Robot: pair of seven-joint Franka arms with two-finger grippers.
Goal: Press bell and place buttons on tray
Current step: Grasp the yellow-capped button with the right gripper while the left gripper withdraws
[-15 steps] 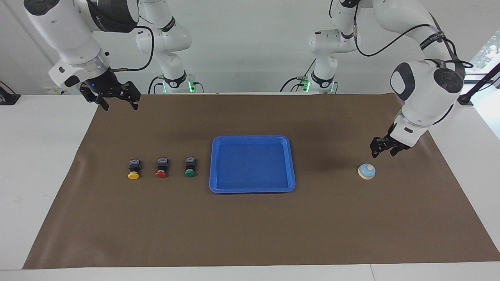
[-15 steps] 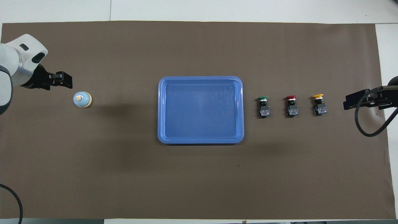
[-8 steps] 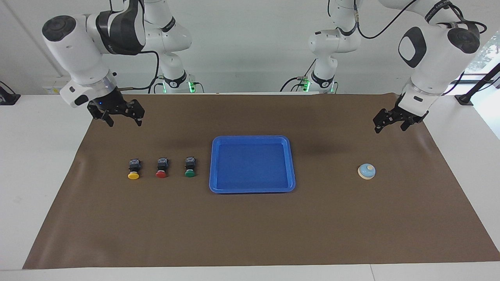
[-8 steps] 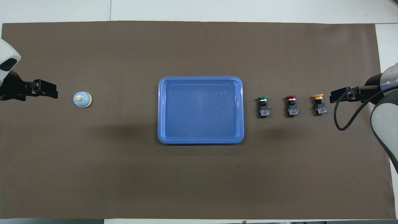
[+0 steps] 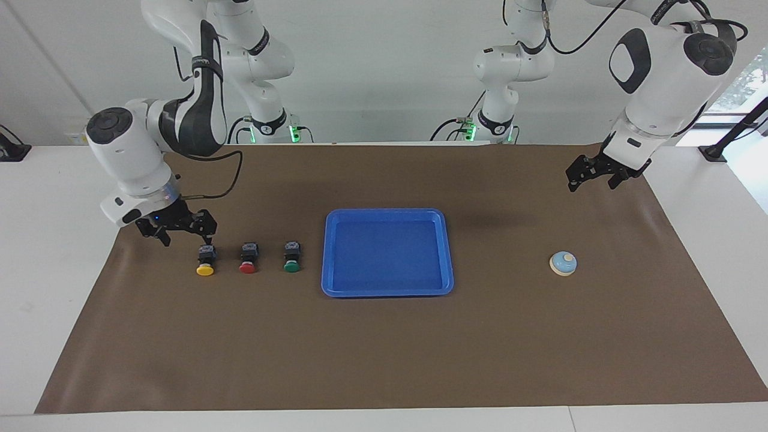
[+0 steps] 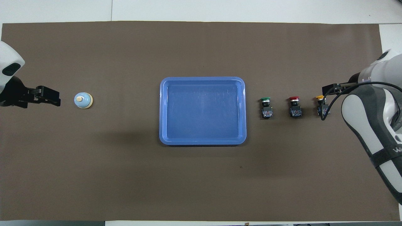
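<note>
Your right hand (image 5: 183, 233) sits at the left of the facing view, fingers spread wide, still well above the yellow button (image 5: 205, 261) and holding nothing. The red button (image 5: 248, 258) and green button (image 5: 291, 257) stand in the same row, next to the blue tray (image 5: 387, 290) at centre frame. Your left hand (image 5: 591, 175) hangs at upper right, fingers apart, above the brown surface (image 5: 384, 354). The bell (image 5: 563, 263) rests at right.

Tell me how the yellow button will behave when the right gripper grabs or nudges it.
The yellow button lies on its side, its round cap wider than the black body, so a nudge may make it pivot or roll. It looks rigid and probably light. The right gripper hangs well above it.
</note>
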